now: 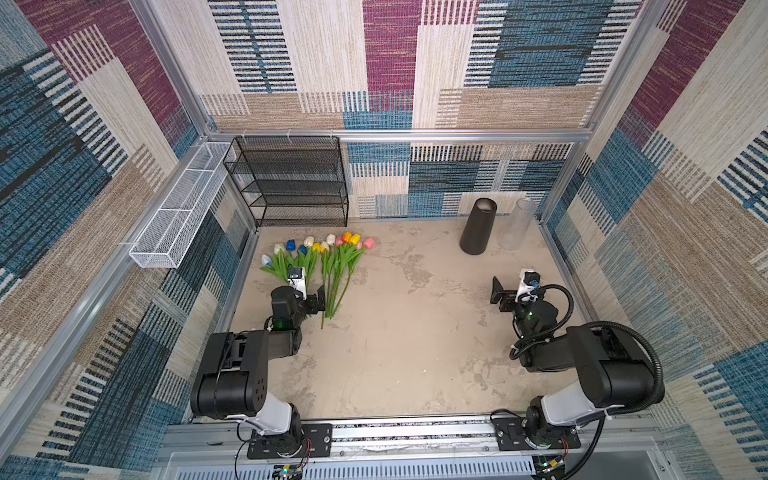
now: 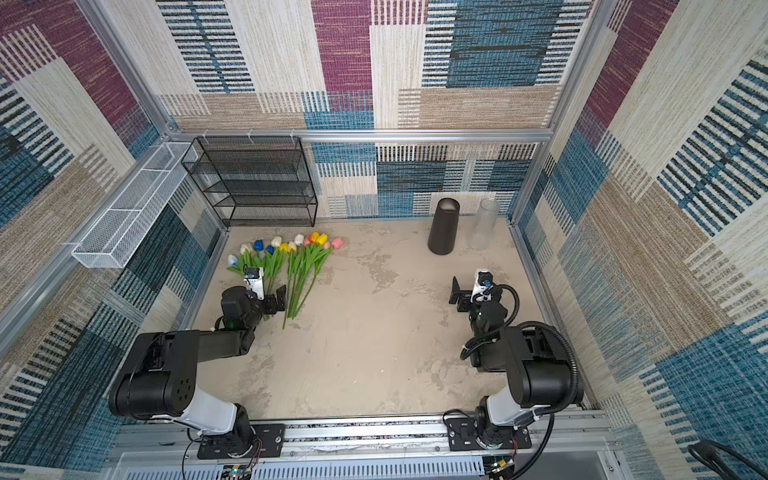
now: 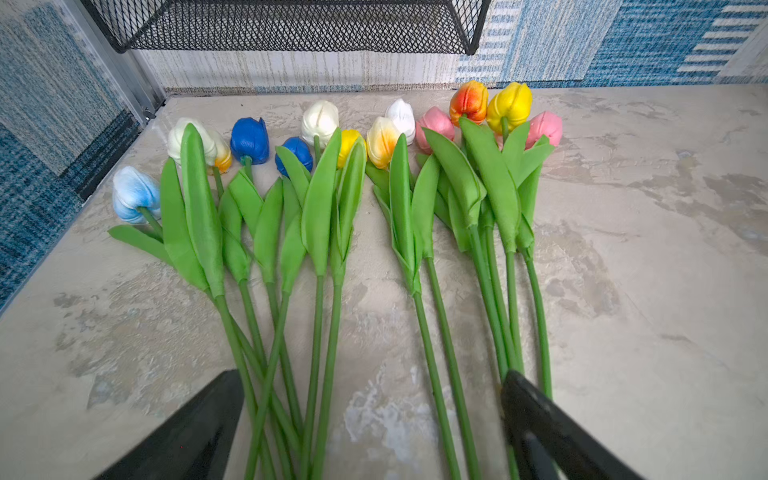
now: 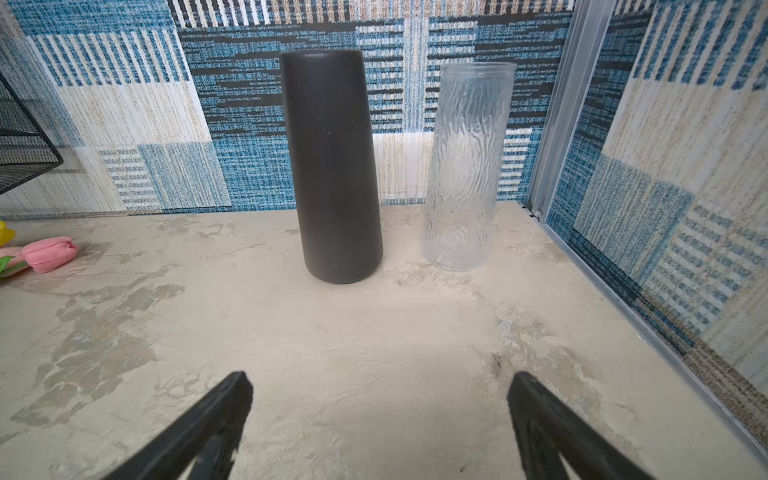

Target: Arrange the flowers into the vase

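Left fingers point(image 3: 195, 432) spread, straddling crossed green-stemmed multicoloured tulips point(image 3: 320, 208): risking multi-stem grab. Right fingers point(image 4: 199, 432) gaping empty; tall black vase point(image 4: 332, 166) at twelve o'clock.

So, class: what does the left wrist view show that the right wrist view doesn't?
Left wrist only: the dark blue tulip heads, the orange tulip head and the long green stems. Right wrist only: the matte black tapered vase and the clear ribbed glass vase. Shared: the outermost pink tulip head, the black wire-mesh rack and the mottled beige tabletop.
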Tool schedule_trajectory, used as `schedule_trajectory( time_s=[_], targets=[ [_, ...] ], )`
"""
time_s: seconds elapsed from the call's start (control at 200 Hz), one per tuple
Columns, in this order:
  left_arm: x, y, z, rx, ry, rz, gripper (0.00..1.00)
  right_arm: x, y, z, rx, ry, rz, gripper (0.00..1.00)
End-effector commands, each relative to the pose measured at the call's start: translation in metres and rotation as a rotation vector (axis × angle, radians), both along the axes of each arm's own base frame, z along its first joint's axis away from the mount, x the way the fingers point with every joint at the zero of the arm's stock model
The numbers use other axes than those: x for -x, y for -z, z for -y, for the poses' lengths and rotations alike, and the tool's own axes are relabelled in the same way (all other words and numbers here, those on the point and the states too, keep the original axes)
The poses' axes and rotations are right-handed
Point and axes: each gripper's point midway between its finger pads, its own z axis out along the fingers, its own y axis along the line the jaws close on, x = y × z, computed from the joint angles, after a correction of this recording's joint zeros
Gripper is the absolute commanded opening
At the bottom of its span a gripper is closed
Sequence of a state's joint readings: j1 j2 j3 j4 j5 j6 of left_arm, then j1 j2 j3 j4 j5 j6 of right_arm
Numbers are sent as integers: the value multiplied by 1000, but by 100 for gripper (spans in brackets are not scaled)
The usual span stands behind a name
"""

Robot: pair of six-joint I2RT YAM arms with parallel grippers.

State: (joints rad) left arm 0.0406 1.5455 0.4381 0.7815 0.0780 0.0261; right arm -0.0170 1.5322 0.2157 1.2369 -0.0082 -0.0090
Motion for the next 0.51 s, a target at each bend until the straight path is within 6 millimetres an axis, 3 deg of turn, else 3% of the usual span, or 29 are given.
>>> schedule_trajectory(
  time_s=[0.0, 0.501],
  targets=[
    [-2, -4, -1, -2, -5, 19, 100, -1, -9, -2, 6, -10, 33, 100],
    [-3, -5, -1, 7, -3, 20, 99, -3, -7, -2, 5, -14, 23, 100]
  ],
)
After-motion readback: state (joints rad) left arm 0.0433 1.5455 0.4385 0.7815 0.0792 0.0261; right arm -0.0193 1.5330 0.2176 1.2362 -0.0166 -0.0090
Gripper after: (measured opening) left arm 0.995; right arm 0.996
